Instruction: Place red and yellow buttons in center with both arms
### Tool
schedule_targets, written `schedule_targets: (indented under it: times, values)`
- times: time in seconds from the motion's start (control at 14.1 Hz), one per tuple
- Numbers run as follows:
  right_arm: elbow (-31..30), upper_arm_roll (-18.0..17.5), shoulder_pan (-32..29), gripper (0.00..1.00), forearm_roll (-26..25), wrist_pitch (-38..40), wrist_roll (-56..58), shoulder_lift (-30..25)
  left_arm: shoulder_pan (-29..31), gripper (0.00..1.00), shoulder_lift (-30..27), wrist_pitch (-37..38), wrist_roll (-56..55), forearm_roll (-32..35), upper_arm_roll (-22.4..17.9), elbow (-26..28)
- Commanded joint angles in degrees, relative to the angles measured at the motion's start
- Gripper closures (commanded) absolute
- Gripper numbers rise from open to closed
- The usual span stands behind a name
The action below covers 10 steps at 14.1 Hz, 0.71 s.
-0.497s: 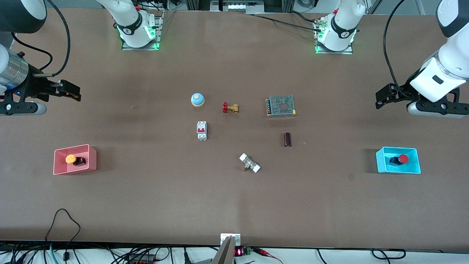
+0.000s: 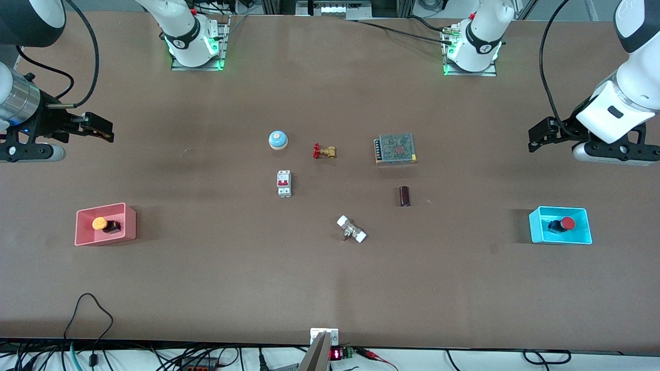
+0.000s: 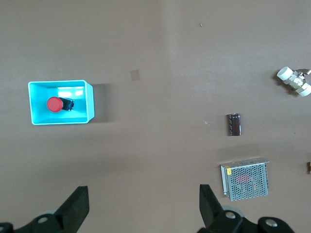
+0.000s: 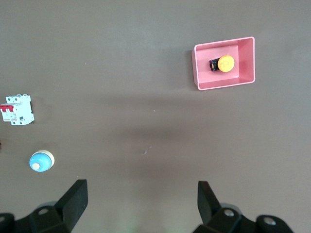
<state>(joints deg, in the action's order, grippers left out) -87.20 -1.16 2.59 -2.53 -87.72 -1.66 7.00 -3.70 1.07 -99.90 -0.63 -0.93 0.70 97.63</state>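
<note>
The red button [image 2: 564, 223] lies in a cyan bin [image 2: 536, 226] at the left arm's end of the table; it also shows in the left wrist view [image 3: 55, 104]. The yellow button [image 2: 101, 223] lies in a pink bin [image 2: 129, 224] at the right arm's end; it also shows in the right wrist view [image 4: 225, 63]. My left gripper [image 2: 536, 139] is open and empty, up over bare table by the cyan bin. My right gripper [image 2: 103, 129] is open and empty, up over bare table by the pink bin. The table's center [image 2: 330, 196] is brown.
Around the center lie a pale blue dome [image 2: 278, 139], a brass valve with red handle [image 2: 324, 151], a white breaker [image 2: 284, 183], a metal mesh box [image 2: 395, 148], a dark cylinder [image 2: 405, 196] and a white-capped fitting [image 2: 351, 229].
</note>
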Motion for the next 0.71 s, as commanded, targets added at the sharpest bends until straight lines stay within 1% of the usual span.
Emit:
schedule_targets:
  times: [0.0,0.14,0.43,0.5,0.64]
  values:
    - [1.33,0.28,-0.04,0.00,0.86,1.24,0.26,1.00,-0.08,0.00,-0.28,1.98,-0.51,1.89,1.14,-0.86]
    - [1.15,0.28,-0.04,0.00,0.86,1.15,0.26,1.53,-0.08,0.00,-0.28,2.16,-1.65,1.89,1.49,-0.86]
    - [0.98,0.46,-1.00,0.00,0.60,0.62,2.18,5.04,-0.16,0.00,0.77,3.12,-3.15,1.89,2.02,-1.21]
    - [0.97,0.46,-1.79,0.00,-0.10,-0.16,3.93,6.18,-0.08,0.00,1.73,5.22,-3.41,1.89,2.11,-2.69]
    - [-0.16,0.37,-4.95,0.00,-1.07,-5.94,7.45,8.64,0.01,0.00,5.06,9.44,-3.16,1.89,2.02,-7.96]
